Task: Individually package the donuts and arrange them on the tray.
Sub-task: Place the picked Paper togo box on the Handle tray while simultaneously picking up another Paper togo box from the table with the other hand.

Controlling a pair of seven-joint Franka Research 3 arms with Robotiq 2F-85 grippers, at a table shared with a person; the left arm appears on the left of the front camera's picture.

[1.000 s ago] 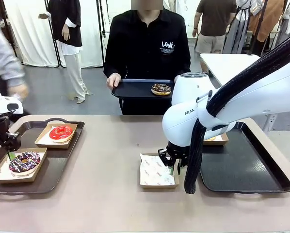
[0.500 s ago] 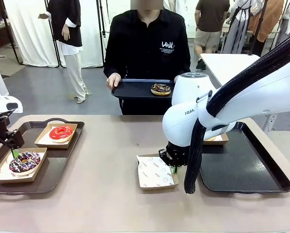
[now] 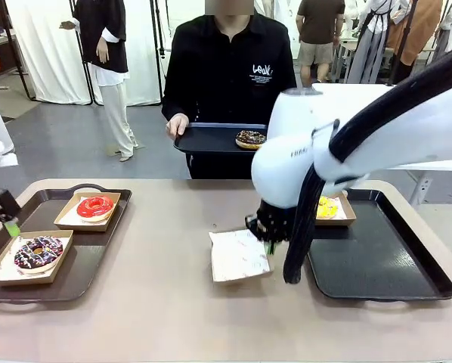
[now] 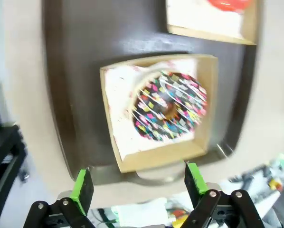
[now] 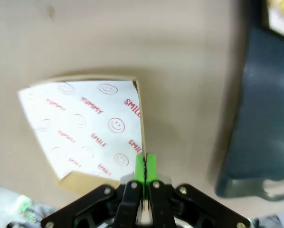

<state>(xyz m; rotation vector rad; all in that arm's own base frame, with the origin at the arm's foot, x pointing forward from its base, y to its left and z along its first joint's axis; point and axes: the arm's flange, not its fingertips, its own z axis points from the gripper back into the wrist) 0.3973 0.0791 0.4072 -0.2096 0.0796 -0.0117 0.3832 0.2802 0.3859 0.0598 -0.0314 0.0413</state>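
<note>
The right tool (image 5: pixel 145 166) is pinched tight on the edge of an empty cardboard tray (image 3: pixel 241 255) lined with smiley-print paper, and that tray sits tilted, near the middle of the surface (image 3: pixel 173 302), just beside the black tray on the right (image 3: pixel 377 265). In the right wrist view the green pads (image 5: pixel 140 167) meet flat together over the cardboard rim, with the tray's wall running up from between them.

Over on the left, the left tool (image 4: pixel 139 185) hangs wide apart above the dark purple sprinkled donut (image 4: pixel 169 105), touching nothing. That donut rests in its own paper-lined cardboard tray (image 4: pixel 201 95) on the black tray at the left (image 3: pixel 97 249). Just behind it, the red donut (image 3: pixel 95 206) sits in a second cardboard tray on the same black tray.

The yellow donut (image 3: pixel 326 206) is already boxed at the far left corner of the right-hand black tray, partly hidden by the right arm (image 3: pixel 339 144).

Across the surface, the person (image 3: pixel 230 68) holds a dark tray (image 3: pixel 207 140) with both hands, the chocolate sprinkled donut (image 3: pixel 250 138) lying bare on it.
</note>
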